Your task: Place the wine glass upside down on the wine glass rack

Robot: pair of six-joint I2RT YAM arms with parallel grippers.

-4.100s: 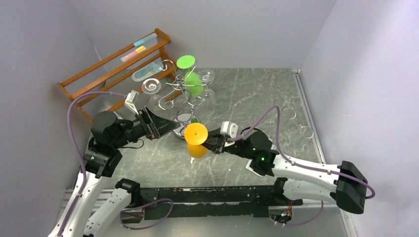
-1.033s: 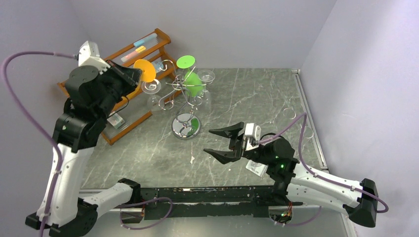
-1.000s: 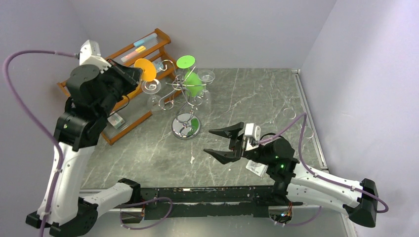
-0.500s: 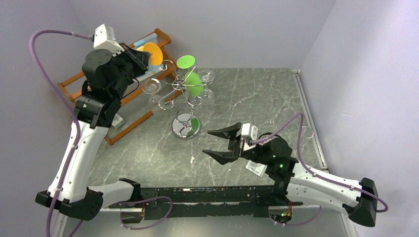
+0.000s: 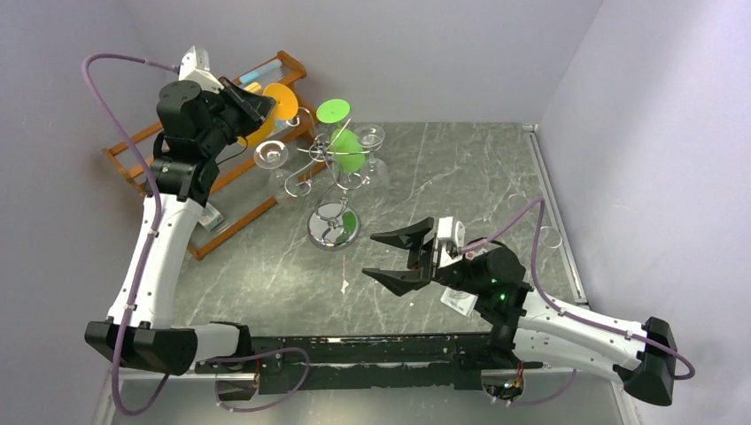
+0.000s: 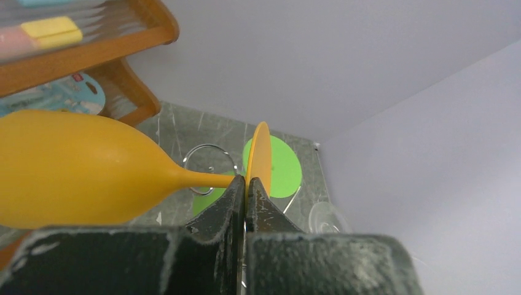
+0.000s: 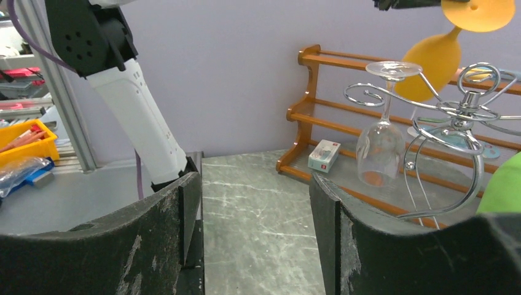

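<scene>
My left gripper (image 5: pixel 263 105) is raised high at the back left and is shut on the foot of the orange wine glass (image 5: pixel 282 104). In the left wrist view the fingertips (image 6: pixel 246 184) pinch the thin orange foot disc edge-on, with the bowl (image 6: pixel 74 169) lying sideways to the left. The wine glass rack (image 5: pixel 332 173), a chrome wire stand with spiral arms, stands just right of and below the glass. A green glass (image 5: pixel 347 149) and clear glasses (image 5: pixel 270 158) hang on it. My right gripper (image 5: pixel 390 257) hovers open over the table with nothing in it (image 7: pixel 252 184).
A slanted brown wooden shelf rack (image 5: pixel 190 133) stands behind the left arm, with a small box (image 7: pixel 324 155) on its lower shelf. Two clear glasses (image 5: pixel 518 204) lie near the table's right edge. Walls close in at the back and on both sides.
The left arm has risen and carried the orange glass up and to the back left, closer to the chrome rack's top. The right gripper has hardly moved.
</scene>
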